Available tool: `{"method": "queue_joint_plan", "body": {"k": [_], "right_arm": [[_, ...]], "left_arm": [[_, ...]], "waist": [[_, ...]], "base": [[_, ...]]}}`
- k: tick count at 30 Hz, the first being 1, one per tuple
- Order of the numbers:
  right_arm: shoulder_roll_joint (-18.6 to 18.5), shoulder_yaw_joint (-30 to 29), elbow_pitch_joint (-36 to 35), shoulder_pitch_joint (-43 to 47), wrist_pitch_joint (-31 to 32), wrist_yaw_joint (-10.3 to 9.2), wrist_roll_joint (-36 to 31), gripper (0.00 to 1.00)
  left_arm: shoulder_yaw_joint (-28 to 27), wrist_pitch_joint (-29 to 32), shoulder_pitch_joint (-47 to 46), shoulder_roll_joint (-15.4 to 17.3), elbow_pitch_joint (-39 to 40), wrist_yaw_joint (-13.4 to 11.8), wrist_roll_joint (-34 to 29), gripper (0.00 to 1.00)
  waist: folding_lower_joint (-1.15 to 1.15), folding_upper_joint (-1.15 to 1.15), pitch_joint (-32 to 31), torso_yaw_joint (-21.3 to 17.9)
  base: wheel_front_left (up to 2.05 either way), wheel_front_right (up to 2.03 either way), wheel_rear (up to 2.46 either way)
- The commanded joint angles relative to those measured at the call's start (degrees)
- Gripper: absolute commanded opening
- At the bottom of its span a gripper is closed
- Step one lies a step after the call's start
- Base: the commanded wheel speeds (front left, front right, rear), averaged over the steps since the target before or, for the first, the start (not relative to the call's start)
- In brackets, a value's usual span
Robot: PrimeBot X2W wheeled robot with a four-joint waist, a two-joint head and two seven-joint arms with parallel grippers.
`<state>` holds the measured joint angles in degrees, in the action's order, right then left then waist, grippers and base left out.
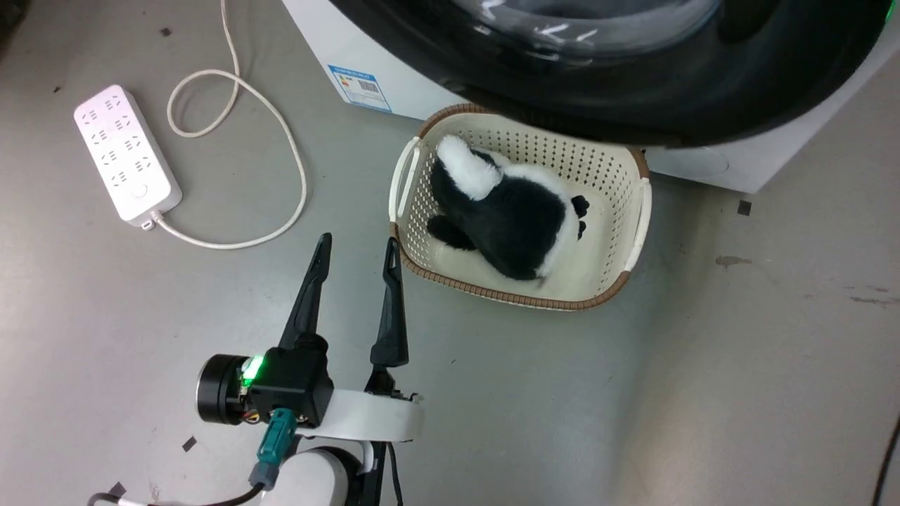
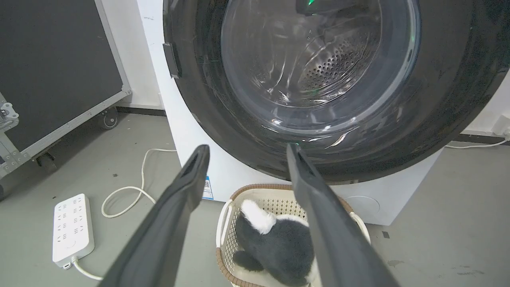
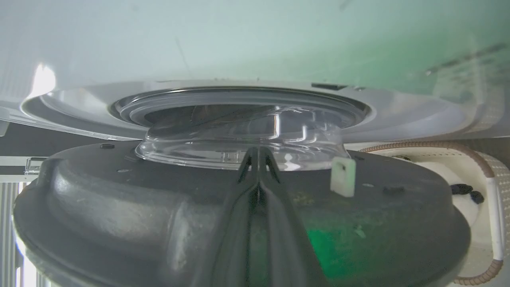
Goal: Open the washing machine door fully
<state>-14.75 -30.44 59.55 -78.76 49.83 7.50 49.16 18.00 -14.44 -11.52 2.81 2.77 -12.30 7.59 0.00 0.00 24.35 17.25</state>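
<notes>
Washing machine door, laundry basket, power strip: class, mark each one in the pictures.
washing machine door (image 2: 446, 99), left wrist view, glossy black ring, right side.
laundry basket (image 1: 555, 154), head view, perforated back wall.
power strip (image 1: 126, 154), head view, middle of its socket face.

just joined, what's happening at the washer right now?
The robot is working on the washing machine door, which stands ajar, not fully open. Its right tool, shut with nothing between its fingers, sits on the door's inner side, tips by the glass bowl, in the gap to the washing machine. The left tool hangs open over the floor beside a basket holding a black-and-white plush toy.
</notes>
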Motion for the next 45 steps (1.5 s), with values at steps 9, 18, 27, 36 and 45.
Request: {"method": "queue_joint_plan", "body": {"k": [9, 18, 27, 36, 45], "right_arm": [[9.13, 0.09, -12.6, 19.22, 8.58, -0.01, 4.6, 0.0], [11.82, 4.91, -22.87, 32.76, 15.1, -0.01, 11.07, 0.0], [11.86, 25.58, -29.71, 45.67, 11.02, -0.01, 27.81, 0.0], [11.86, 40.28, -36.45, 53.46, 3.87, -0.01, 34.65, 0.0], [10.6, 36.11, -43.22, 53.42, -10.63, -0.01, 26.05, 1.0]], "left_arm": [[-1.74, -0.56, 2.63, 0.07, -1.7, 1.46, -1.06, 1.0], [-2.41, -0.56, 5.92, 0.07, -3.6, 3.66, -2.05, 1.0], [-2.15, -0.56, 9.44, 0.07, -4.89, 6.02, -2.29, 1.0], [-1.15, -0.56, 11.06, 0.07, -5.27, 6.86, -1.26, 1.0], [-4.21, -0.56, 10.34, 0.07, -4.06, 5.98, -0.44, 1.0]], "waist": [[0.0, 0.0, -7.66, -2.42], [0.0, 0.0, -12.67, -2.76], [0.0, 0.0, -16.39, -2.23], [0.0, 0.0, -17.2, -1.21], [0.0, 0.0, -18.01, -4.26]], "base": [[0.0, 0.0, 0.0], [0.0, 0.0, 0.0], [0.0, 0.0, 0.0], [0.0, 0.0, 0.0], [0.0, 0.0, 0.0]]}}
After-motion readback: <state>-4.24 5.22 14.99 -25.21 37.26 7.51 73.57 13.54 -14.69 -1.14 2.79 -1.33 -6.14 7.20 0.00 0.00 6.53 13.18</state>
